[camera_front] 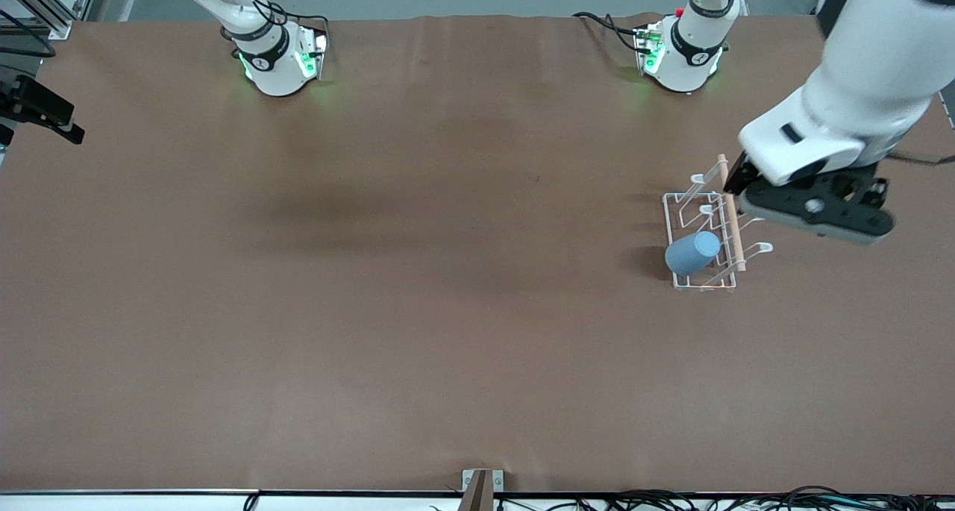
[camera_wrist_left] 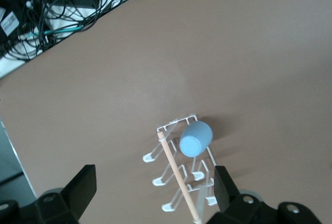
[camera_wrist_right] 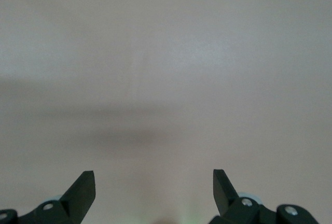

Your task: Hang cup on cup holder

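While both arms are up off the brown table (camera_front: 418, 295), the cup holder (camera_front: 705, 231) stands on it toward the left arm's end, w/ a white wire base, loop-tipped prongs angling up on both sides, and a light wooden dowel (camera_front: 731, 212) running along its top. The cup (camera_front: 692, 253), light blue and w/o a handle, hangs tilted on one of the prongs at the end of the cup holder nearer the front camera, on the side facing the right arm's end of the table. In the left wrist view its closed bottom (camera_wrist_left: 191, 144) faces up toward the camera, and the cup (camera_wrist_left: 195, 138) touches nothing but the rack.

Left end effector (camera_front: 735, 175) hovers over the cup holder's other end, high above the dowel tip; its fingers are spread wide apart w/ nothing between them, and in the left wrist view the dark fingertips (camera_wrist_left: 83, 185) frame the cup holder (camera_wrist_left: 179, 169) below.

Right end effector (camera_wrist_right: 154, 187) is only partly seen from the front; its dark fingers show at the far left edge of the view. Its wrist view shows fingers spread apart, empty, over bare table, well away from the cup holder. That arm waits.
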